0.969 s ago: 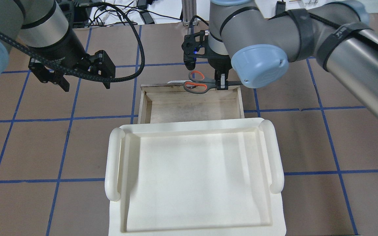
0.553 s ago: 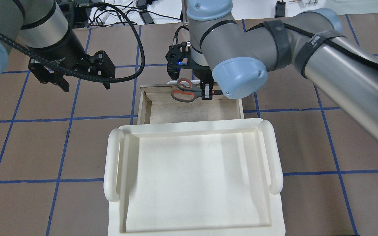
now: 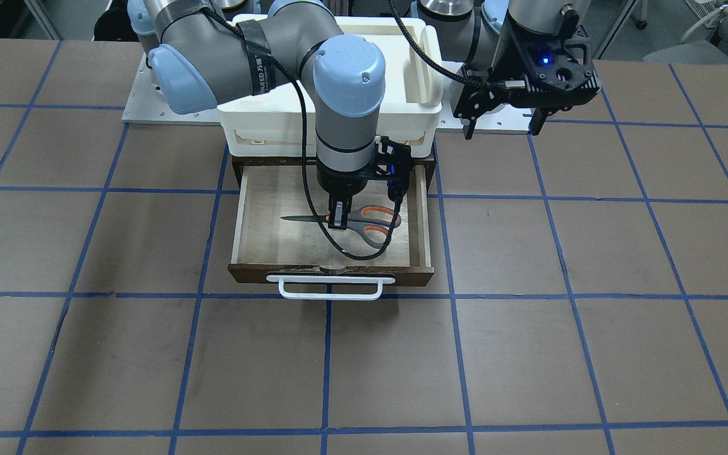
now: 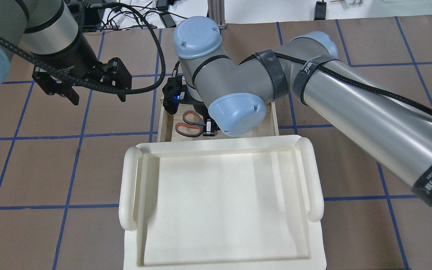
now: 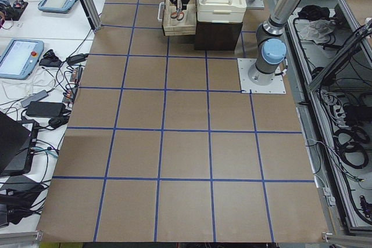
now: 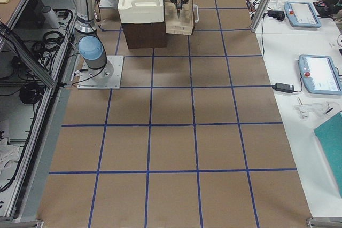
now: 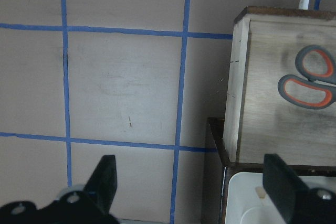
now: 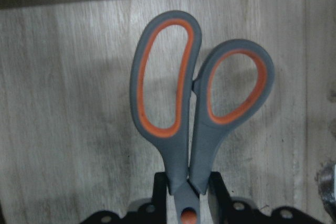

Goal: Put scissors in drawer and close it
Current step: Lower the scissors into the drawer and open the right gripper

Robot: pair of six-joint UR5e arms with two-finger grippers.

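Note:
The scissors [image 3: 370, 221], with grey-and-orange handles, lie level inside the open wooden drawer [image 3: 256, 273], low over its plywood floor. I cannot tell if they touch it. My right gripper [image 3: 337, 218] is shut on them just past the handles. This shows up close in the right wrist view, gripper [image 8: 188, 187] and scissors [image 8: 194, 108]. In the overhead view the scissors [image 4: 189, 123] sit by the drawer's left wall [image 4: 165, 123]. My left gripper [image 4: 99, 98] is open and empty, above the table left of the drawer.
A cream-white plastic bin [image 4: 129, 187] sits on top of the dark cabinet [image 5: 218, 36] that the drawer comes out of. The drawer's white bar handle [image 3: 329, 287] faces away from the robot. Blue tape lines grid the brown table.
My right arm has carried the scissors from over the drawer's front edge back toward the robot and to its left, down into the drawer. The left arm has not moved.

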